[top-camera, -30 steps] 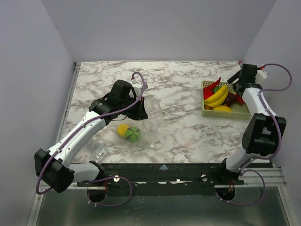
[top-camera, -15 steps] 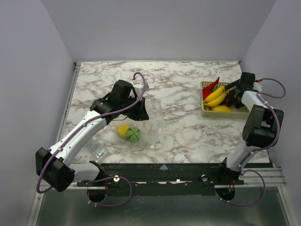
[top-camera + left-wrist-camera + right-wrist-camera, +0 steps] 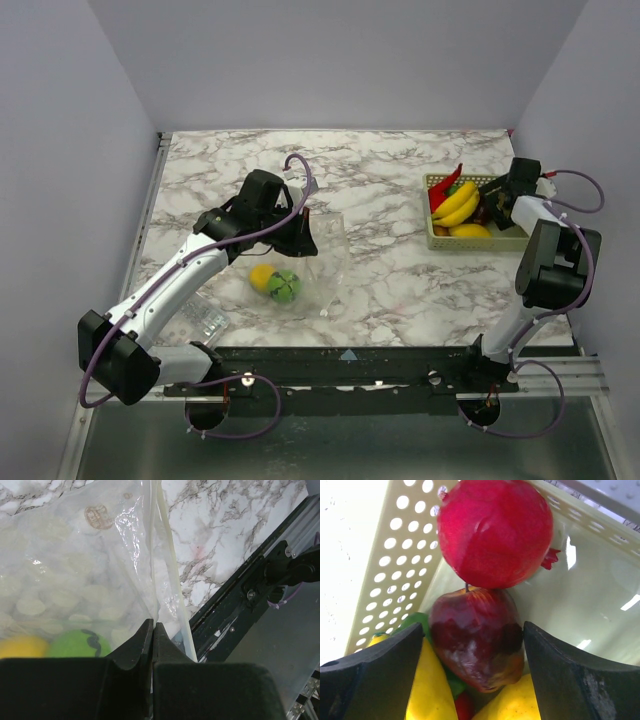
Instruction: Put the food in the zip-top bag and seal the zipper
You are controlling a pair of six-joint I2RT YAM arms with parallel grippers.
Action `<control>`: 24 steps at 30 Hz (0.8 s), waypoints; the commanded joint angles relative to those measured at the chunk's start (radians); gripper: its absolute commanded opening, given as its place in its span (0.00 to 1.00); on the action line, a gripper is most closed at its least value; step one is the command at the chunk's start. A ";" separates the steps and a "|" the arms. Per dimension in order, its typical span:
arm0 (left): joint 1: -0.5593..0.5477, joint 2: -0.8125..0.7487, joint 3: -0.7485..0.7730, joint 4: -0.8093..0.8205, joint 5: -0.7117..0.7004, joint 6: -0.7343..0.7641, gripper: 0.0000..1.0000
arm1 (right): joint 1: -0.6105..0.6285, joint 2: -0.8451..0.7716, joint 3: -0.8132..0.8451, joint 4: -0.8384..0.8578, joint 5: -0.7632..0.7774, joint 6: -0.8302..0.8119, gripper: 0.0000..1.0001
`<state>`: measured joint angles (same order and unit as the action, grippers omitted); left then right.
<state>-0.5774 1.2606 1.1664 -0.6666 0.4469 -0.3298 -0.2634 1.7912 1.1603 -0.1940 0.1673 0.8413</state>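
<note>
- The edge of the zip-top bag point(image 3: 75, 560) was pinched between the closed fingers of the left gripper point(image 3: 152, 630).
- A dark red apple point(image 3: 470, 630) in the basket point(image 3: 390, 570) was straddled by the spread fingers of the right gripper point(image 3: 475, 650).

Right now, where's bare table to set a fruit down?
Free: marble between zip-top bag and basket, down to the near edge, and the far strip by the wall. Crowded: inside the basket, and around the left gripper at the bag.

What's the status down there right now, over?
Left pincer shut on bag rim. Right pincer open astride dark apple in basket. Yellow fruit, green fruit bagged. Nothing blocking.
</note>
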 commanded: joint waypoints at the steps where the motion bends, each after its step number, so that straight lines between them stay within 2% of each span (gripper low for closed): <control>1: -0.002 -0.002 -0.001 0.016 0.014 0.000 0.00 | 0.001 0.015 -0.050 0.030 -0.017 0.013 0.78; 5: -0.002 -0.004 -0.002 0.019 0.017 -0.002 0.00 | 0.001 0.014 -0.049 0.032 -0.023 0.015 0.68; 13: -0.002 -0.015 -0.005 0.020 0.014 0.000 0.00 | 0.001 -0.050 -0.041 0.013 -0.002 -0.015 0.57; 18: -0.002 -0.014 -0.010 0.023 0.025 -0.002 0.00 | 0.001 -0.152 -0.044 -0.016 0.024 -0.072 0.33; 24: -0.002 -0.016 -0.010 0.023 0.022 -0.003 0.00 | 0.000 -0.253 -0.047 -0.061 0.016 -0.144 0.14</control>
<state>-0.5774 1.2606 1.1664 -0.6598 0.4473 -0.3298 -0.2630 1.6054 1.1191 -0.2089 0.1699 0.7677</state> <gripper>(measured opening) 0.011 0.687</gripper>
